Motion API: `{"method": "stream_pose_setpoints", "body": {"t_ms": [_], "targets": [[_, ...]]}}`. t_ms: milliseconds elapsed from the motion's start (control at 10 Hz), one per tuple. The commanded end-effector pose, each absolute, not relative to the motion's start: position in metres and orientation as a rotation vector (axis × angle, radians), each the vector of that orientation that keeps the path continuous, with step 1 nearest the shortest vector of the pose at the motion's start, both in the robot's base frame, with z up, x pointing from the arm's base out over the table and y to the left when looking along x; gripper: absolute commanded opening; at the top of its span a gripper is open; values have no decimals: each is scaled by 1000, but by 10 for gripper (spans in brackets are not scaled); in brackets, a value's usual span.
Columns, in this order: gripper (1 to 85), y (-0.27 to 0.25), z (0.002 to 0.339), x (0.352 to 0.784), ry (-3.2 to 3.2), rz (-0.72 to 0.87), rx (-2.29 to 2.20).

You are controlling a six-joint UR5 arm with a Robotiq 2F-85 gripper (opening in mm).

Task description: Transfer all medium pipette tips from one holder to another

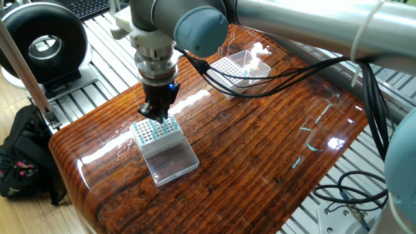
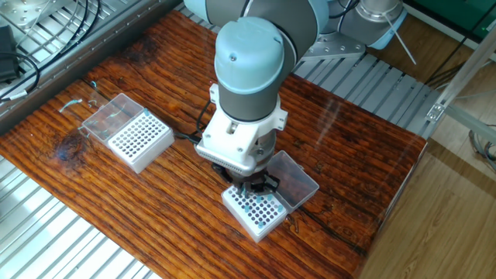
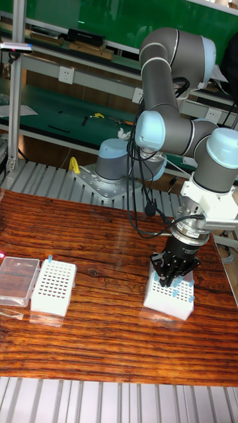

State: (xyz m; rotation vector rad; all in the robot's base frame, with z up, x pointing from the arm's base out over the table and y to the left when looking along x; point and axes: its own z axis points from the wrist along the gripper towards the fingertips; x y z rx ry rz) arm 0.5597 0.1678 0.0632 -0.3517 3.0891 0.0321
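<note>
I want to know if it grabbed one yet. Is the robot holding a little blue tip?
Cannot tell. The gripper is down among the medium pipette tips in the holder, hiding its fingertips.

The arm (image 3: pixel 173 63) has grey metal tubes with pale blue joint caps, a white wrist flange (image 2: pixel 236 143), black fingers (image 1: pixel 156 110), and black cables (image 1: pixel 260 75) trailing alongside.

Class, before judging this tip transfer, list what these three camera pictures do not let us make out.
- Whether the hand grips a tip: its fingertips are too small, and in the other fixed view the wrist hides them.
- How many medium pipette tips remain in the near holder: too small.
</note>
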Motion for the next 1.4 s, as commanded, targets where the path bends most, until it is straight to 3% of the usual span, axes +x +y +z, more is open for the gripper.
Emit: {"method": "stream_pose_setpoints", "body": {"t_ms": [0, 300, 1300], "targets": [[133, 170, 65, 560, 3092, 49, -329], [97, 170, 69, 560, 3094, 49, -325], [93, 174, 117, 563, 3135, 100, -333]]}}
